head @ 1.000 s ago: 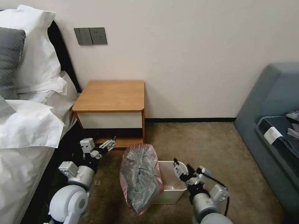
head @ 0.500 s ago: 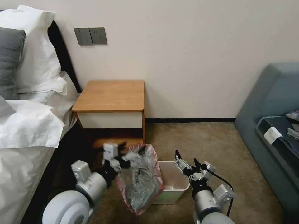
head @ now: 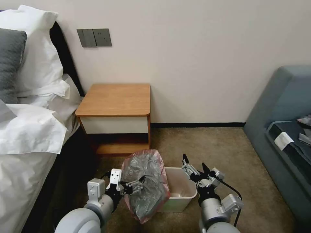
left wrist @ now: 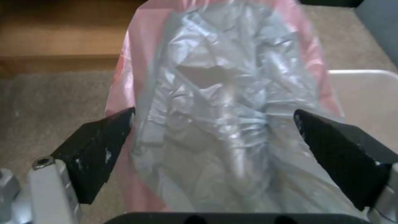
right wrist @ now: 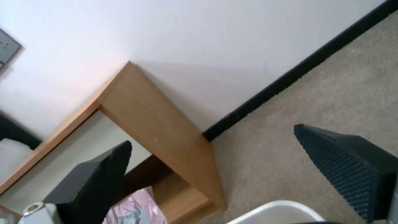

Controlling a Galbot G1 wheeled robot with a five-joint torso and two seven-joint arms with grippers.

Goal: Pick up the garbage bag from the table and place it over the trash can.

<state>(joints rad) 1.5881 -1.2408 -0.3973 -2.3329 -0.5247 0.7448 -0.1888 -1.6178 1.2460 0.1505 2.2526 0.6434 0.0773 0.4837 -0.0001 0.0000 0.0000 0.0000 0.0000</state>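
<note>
The garbage bag (head: 145,184), crinkly grey with a pink rim, stands bunched over the left end of the cream trash can (head: 181,194) and hangs down its left side. My left gripper (head: 137,185) is open at the bag's left face. In the left wrist view the bag (left wrist: 224,124) lies between and ahead of the spread black fingers (left wrist: 99,149), with the left gripper (left wrist: 213,112) holding nothing. My right gripper (head: 193,160) is open above the can's right rim, tips pointing forward. The wooden table (head: 115,98) stands behind against the wall.
A bed with white pillows (head: 29,129) runs along the left. A grey-blue sofa (head: 285,129) fills the right side. Bare carpet (head: 210,142) lies between table, can and sofa. The right wrist view shows the table's side (right wrist: 161,130) and the can's rim (right wrist: 282,211).
My left arm swung from the table's lower shelf over to the bag, then dropped lower along its left face. My right gripper rose from the can's rim, with its fingers spread wider.
</note>
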